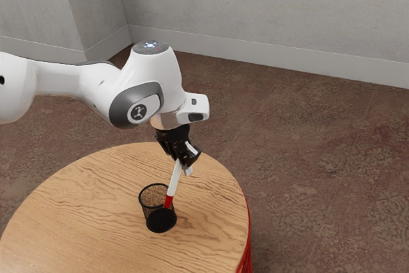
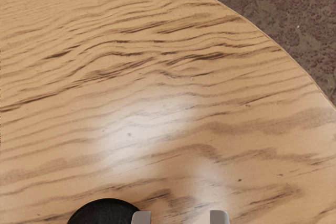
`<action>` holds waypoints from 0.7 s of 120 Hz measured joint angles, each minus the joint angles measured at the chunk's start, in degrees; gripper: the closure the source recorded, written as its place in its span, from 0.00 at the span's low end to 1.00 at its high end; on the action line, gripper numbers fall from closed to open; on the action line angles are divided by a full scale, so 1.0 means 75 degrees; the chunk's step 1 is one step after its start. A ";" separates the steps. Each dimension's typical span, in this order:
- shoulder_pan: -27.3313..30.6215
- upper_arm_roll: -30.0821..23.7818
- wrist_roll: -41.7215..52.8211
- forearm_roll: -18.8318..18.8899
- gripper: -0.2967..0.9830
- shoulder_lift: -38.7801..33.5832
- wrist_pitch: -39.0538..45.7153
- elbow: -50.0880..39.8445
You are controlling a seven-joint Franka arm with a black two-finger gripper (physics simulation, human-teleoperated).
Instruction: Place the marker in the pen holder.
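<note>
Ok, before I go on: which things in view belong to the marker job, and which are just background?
Part of the job:
- marker, white with a red end, tilted below the gripper
- pen holder, black, on the table

Just there:
- round wooden table, only the support
- red material at the table's side
- brown floor
- grey wall

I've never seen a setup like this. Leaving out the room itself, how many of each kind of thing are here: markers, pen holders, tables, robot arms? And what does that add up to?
Marker: 1
Mesh pen holder: 1
Round wooden table: 1
Robot arm: 1
Total: 4
</note>
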 joint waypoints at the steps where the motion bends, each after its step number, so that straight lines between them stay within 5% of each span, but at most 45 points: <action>1: -0.0002 0.0003 0.0003 0.0000 0.81 -0.0001 0.0000 0.0000; 84: 0.0416 0.0151 0.0177 0.0001 0.81 -0.0008 0.0000 0.0000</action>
